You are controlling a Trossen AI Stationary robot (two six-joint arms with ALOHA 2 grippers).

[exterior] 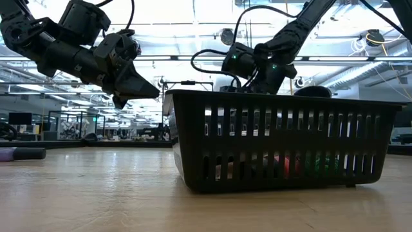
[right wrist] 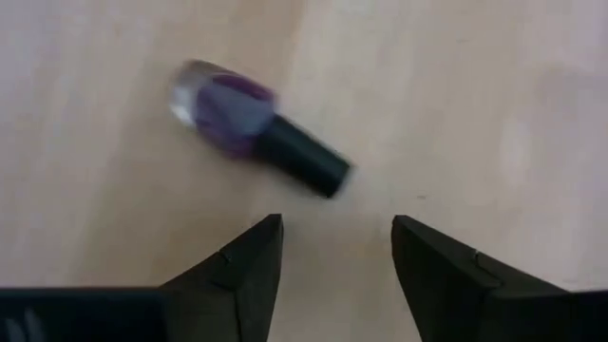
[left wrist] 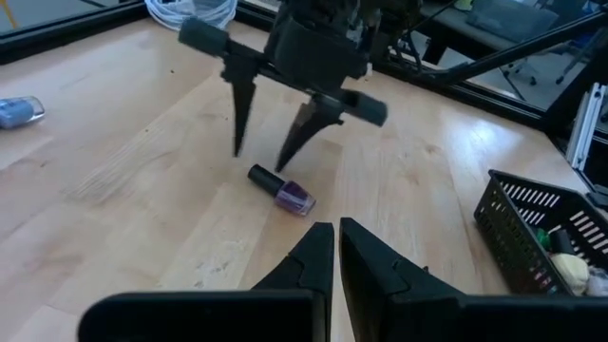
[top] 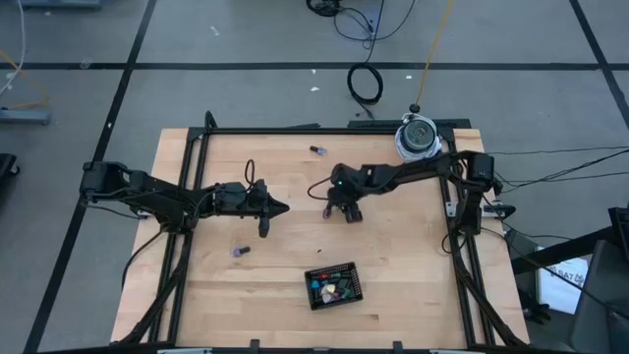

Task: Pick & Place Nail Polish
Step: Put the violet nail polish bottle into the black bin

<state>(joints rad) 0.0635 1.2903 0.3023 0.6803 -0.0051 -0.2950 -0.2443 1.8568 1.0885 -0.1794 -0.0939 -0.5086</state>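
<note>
A purple nail polish bottle (right wrist: pixel 228 114) with a black cap (right wrist: pixel 304 161) lies on its side on the wooden table (top: pixel 393 256), near the middle (top: pixel 325 211). My right gripper (right wrist: pixel 337 237) hovers open just above it, pointing steeply down; the fingertips (left wrist: pixel 282 163) stand beside the cap (left wrist: pixel 262 176) without touching. My left gripper (left wrist: pixel 335 249) is shut and empty, held above the table a short way to the bottle's left (top: pixel 273 208). A black slotted basket (top: pixel 332 285) near the front edge holds several small bottles.
Loose bottles lie on the table: a blue one near the far edge (top: pixel 316 149) and a purple one at the near left (top: pixel 240 252). A black frame rail (top: pixel 295 131) edges the table. A round white device (top: pixel 417 138) stands at the far right corner.
</note>
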